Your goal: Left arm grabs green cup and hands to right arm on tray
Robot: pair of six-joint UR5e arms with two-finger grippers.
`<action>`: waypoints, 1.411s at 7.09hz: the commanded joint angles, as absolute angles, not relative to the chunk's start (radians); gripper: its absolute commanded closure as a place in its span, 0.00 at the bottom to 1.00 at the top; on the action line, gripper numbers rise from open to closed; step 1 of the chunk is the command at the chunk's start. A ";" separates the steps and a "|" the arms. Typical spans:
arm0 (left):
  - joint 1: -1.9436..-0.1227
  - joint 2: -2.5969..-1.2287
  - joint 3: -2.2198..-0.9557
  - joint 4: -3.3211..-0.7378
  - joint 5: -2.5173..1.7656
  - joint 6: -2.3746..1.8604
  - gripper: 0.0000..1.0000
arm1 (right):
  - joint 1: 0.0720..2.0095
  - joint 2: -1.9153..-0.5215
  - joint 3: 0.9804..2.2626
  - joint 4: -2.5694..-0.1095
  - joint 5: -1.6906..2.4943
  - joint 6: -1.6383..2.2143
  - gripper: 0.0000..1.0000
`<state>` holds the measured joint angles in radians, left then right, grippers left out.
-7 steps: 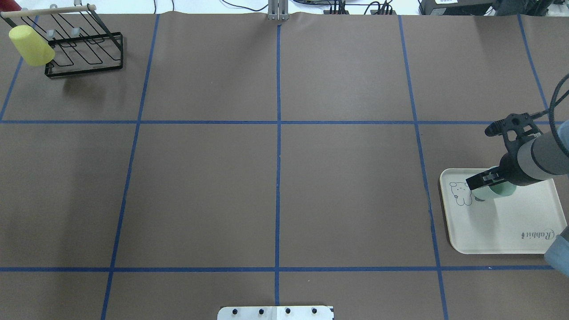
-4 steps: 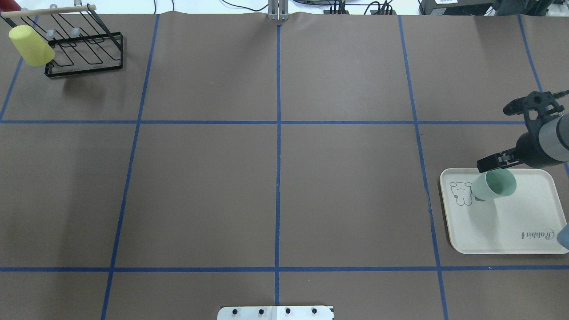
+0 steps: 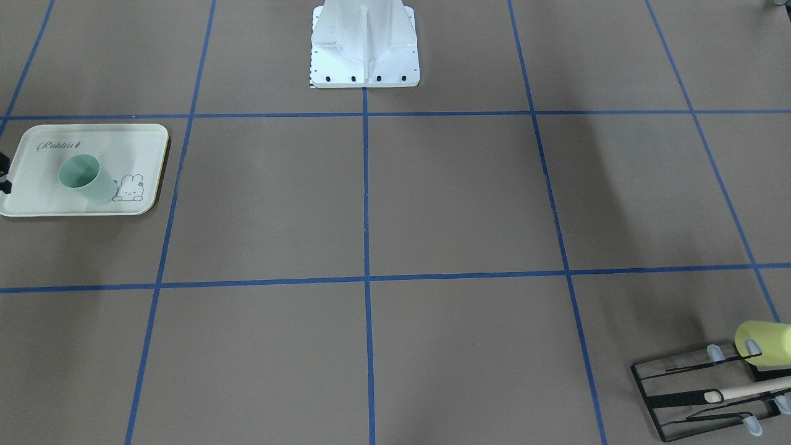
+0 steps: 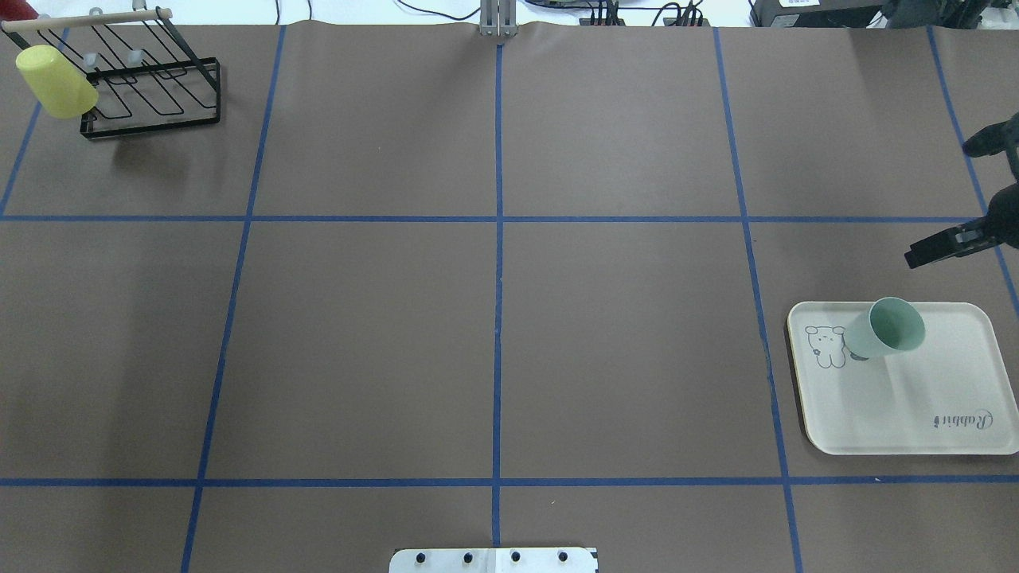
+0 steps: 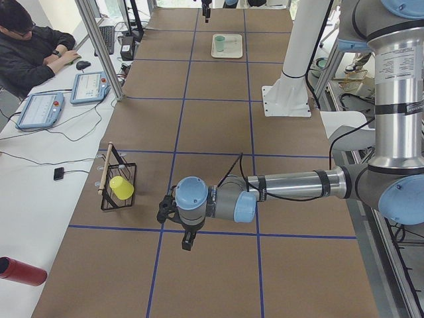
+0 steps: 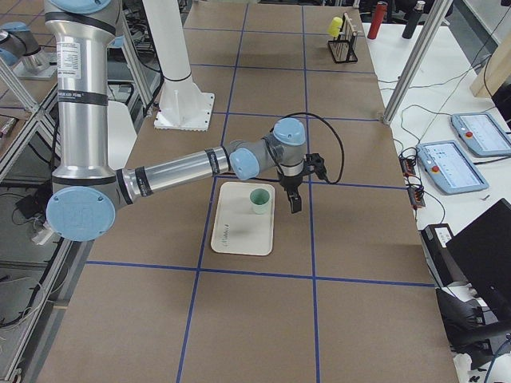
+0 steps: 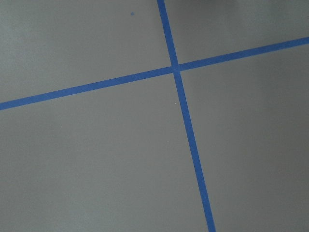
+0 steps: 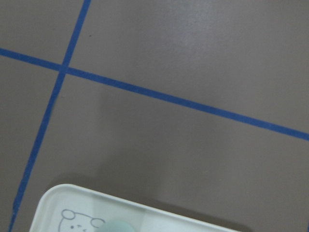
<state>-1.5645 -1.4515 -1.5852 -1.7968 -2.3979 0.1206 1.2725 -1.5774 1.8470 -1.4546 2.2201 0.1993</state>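
Note:
The green cup (image 4: 885, 328) stands upright and free on the cream tray (image 4: 915, 406), next to the bunny drawing. It also shows in the front view (image 3: 86, 179) and the right side view (image 6: 259, 199). My right gripper (image 4: 915, 256) is open and empty. It hangs beyond the tray's far edge, apart from the cup, and shows in the right side view (image 6: 293, 207). My left gripper (image 5: 187, 242) shows only in the left side view, pointing down over bare table. It is open. The left wrist view shows only tape lines.
A yellow cup (image 4: 56, 79) hangs on the black wire rack (image 4: 151, 103) at the far left corner. The robot's white base (image 3: 364, 55) stands at mid table edge. An operator (image 5: 33, 53) sits at a side desk with tablets.
The right gripper let go of the green cup and drew back, away from the tray toward the right edge. The cup stays standing on the tray.

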 commanded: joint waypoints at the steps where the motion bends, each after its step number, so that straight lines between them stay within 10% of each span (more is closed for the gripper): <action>1: -1.574 -1.457 -1.664 -1.672 -2.430 0.121 0.00 | 1.432 -1.507 1.710 -1.548 2.267 -0.033 0.01; 10: -1.640 -1.350 -1.870 -1.508 -2.329 0.215 0.00 | 1.575 -1.697 1.651 -1.528 2.270 -0.130 0.01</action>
